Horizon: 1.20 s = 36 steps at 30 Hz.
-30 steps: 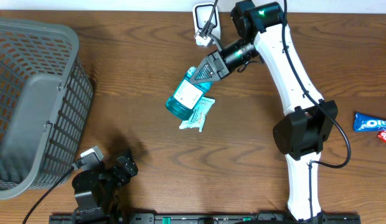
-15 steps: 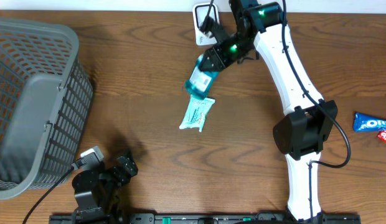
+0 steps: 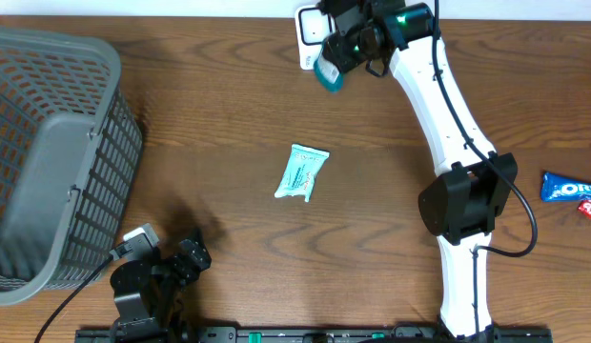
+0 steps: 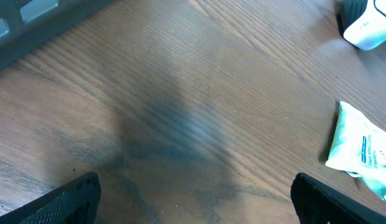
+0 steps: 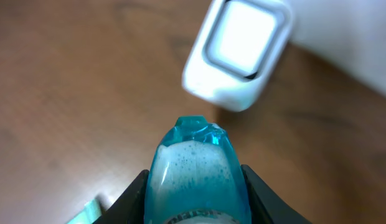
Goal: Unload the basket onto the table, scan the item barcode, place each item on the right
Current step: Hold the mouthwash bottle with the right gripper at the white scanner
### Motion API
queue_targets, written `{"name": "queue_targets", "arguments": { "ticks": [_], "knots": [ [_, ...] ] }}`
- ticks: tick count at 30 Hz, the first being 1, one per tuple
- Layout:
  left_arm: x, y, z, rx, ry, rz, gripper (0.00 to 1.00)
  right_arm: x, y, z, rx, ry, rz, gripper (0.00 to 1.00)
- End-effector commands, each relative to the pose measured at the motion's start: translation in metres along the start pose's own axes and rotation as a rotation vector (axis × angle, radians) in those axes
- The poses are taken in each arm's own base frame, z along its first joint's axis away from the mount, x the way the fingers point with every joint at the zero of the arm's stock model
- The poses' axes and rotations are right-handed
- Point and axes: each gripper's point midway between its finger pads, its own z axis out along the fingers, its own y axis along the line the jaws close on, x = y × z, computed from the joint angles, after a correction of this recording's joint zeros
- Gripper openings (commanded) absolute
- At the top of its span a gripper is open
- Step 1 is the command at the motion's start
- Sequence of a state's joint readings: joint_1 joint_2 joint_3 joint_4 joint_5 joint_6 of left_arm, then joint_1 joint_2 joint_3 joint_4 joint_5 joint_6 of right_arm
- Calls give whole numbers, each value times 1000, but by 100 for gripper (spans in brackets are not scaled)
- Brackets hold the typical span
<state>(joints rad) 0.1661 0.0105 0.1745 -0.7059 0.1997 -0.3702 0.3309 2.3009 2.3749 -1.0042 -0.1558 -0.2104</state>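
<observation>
From overhead, the right gripper [image 3: 332,59] is at the far edge of the dark wooden table [image 3: 219,114], clamped on a clear plastic bottle of teal-blue liquid [image 3: 327,72]. The bottle is held off the table, just beside the white box-shaped barcode scanner [image 3: 309,27]. A white-and-teal flat pouch [image 3: 303,172] lies mid-table, well apart. A grey plastic lattice basket [image 3: 48,143] stands at the left and a blue snack wrapper [image 3: 570,188] lies at the right. The left gripper [image 3: 172,267] sits at the near edge.

Only the left wrist view shows the left gripper [image 4: 196,202] spread wide and empty over bare wood, with the pouch [image 4: 361,149] ahead.

Only the right wrist view shows foam inside the bottle [image 5: 196,174], pinched between both fingers [image 5: 136,194] below the scanner's [image 5: 240,53] window.
</observation>
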Motion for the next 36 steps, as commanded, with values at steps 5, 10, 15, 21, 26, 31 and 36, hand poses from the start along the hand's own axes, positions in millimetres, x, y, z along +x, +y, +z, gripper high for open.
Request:
{"name": "queue_targets", "arguments": {
  "ticks": [5,10,15,21,26,31,36],
  "knots": [
    [6,2,1,-7,19,-1,98,-36,-57,-20,323,-117,-27,7],
    [6,2,1,-7,19,-1,98,-51,-75,-12,421,-185,-29,8],
    [6,2,1,-7,19,-1,98,-57,-83,12,497,-208,-68,7],
    [6,2,1,-7,19,-1,98,-75,-77,24,643,-250,-153,8],
    [6,2,1,-7,19,-1,98,-90,-56,29,700,-288,-224,9],
    [6,2,1,-7,19,-1,98,-100,-44,37,784,-313,-287,9],
    [6,2,1,-7,19,-1,98,-97,-44,54,864,-305,-334,10]
  ]
}}
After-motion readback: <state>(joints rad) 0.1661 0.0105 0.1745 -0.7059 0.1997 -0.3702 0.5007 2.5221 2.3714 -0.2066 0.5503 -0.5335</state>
